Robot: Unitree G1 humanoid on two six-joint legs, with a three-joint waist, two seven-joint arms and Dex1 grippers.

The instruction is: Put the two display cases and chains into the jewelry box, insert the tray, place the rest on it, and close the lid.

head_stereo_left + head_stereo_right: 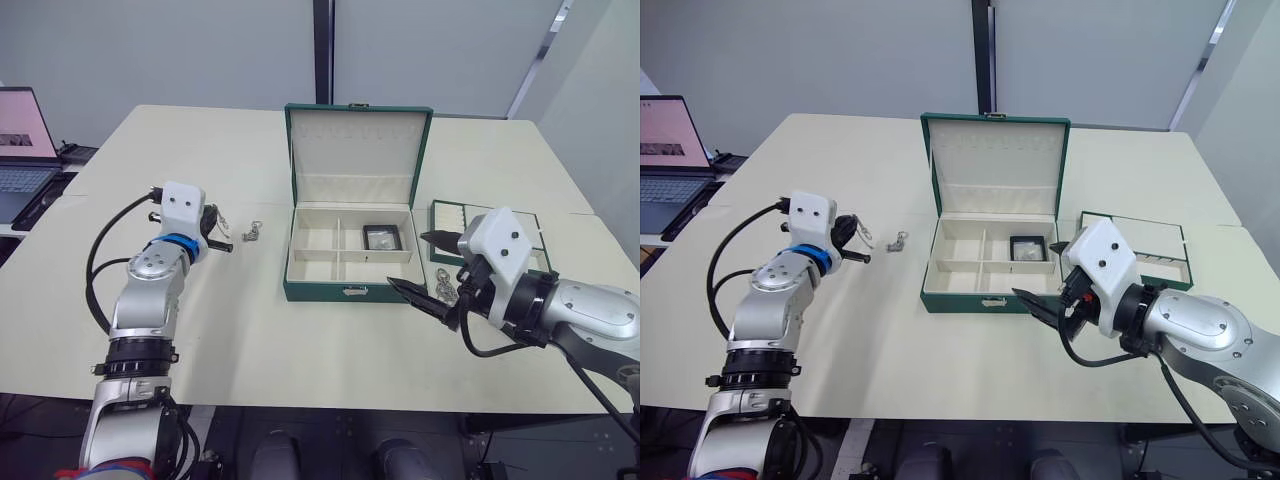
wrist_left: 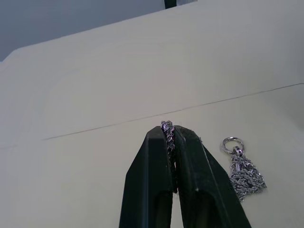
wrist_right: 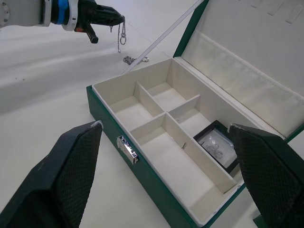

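The green jewelry box (image 1: 348, 250) stands open at the table's (image 1: 250, 340) centre, its lid upright at 12 o'clock. Its cream interior is split into 4 compartments. 1 black display case (image 1: 381, 238) lies in the compartment at the 2 o'clock corner of the box; the other 3 compartments hold nothing.

At 9 o'clock from the box, the left gripper (image 2: 172, 137) has its 2 fingers pressed together on a silver chain (image 3: 122, 34), which dangles from the tips above the table. A second chain (image 1: 252, 234) lies on the table between that gripper and the box, just beside the gripper's tips in the left wrist view.

At 4 o'clock from the box, the right gripper (image 1: 422, 264) hovers near the box's front right corner with its 2 fingers spread wide. Below it, small silver pieces (image 1: 443, 287) rest on the table. The green tray (image 1: 1145, 248) with its cream lining lies at 3 o'clock, just beside the box.

A laptop (image 1: 25, 140) sits on a side surface at 10 o'clock.
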